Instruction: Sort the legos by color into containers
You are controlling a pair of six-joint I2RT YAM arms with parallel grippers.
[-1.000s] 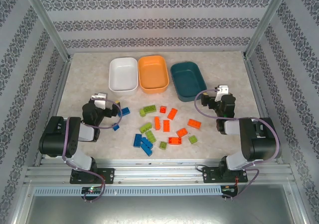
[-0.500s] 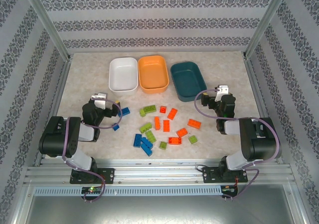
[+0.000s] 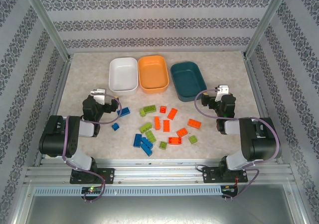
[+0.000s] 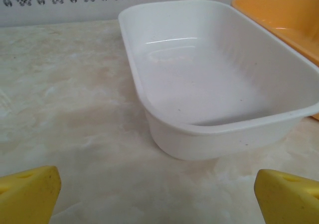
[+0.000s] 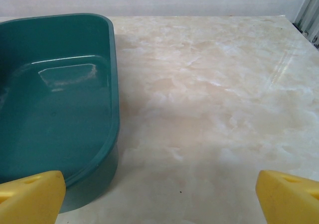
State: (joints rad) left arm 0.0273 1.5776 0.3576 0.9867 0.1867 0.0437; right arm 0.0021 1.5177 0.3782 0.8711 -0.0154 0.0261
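Note:
The legos lie scattered on the table in front of the arms in the top view: orange ones in the middle, green ones among them, blue ones at the near left, and two more blue legos close to my left arm. The white container, the orange container and the teal container stand in a row behind them, their visible insides bare. My left gripper is open, facing the white tub. My right gripper is open beside the teal tub. Neither holds anything.
Metal frame posts and patterned walls close in the marbled table on three sides. Bare tabletop lies to the right of the teal tub and to the left of the white tub.
My left gripper has shifted a little back, toward the white tub, uncovering more of the blue lego beside it. The right arm and the legos have not moved.

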